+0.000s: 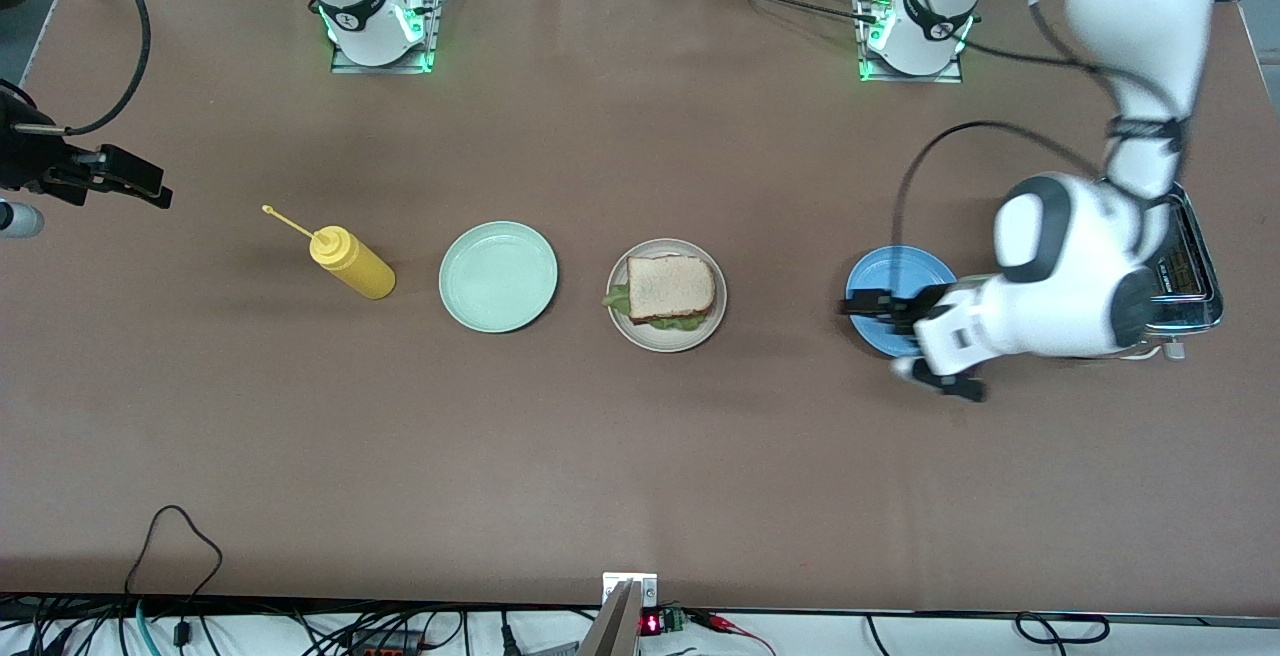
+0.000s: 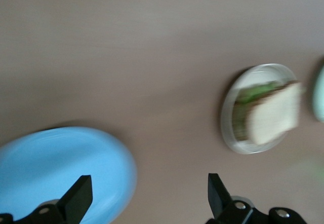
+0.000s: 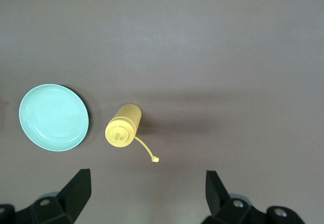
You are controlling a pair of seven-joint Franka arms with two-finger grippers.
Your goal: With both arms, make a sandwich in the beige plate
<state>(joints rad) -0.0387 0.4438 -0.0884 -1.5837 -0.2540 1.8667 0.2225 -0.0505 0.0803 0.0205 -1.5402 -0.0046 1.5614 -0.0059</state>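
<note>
Brown table (image 1: 640,456), sandwich (image 1: 670,288) on beige plate (image 1: 640,334)

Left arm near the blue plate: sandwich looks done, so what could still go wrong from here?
1. The left pincer, open, moves fast well above the blue plate; a careless dip could clip its rim.
2. The sandwich has lettuce overhanging the beige plate; any nudge might slide the top slice.
3. The right pincer, open, waits high above the table.
</note>
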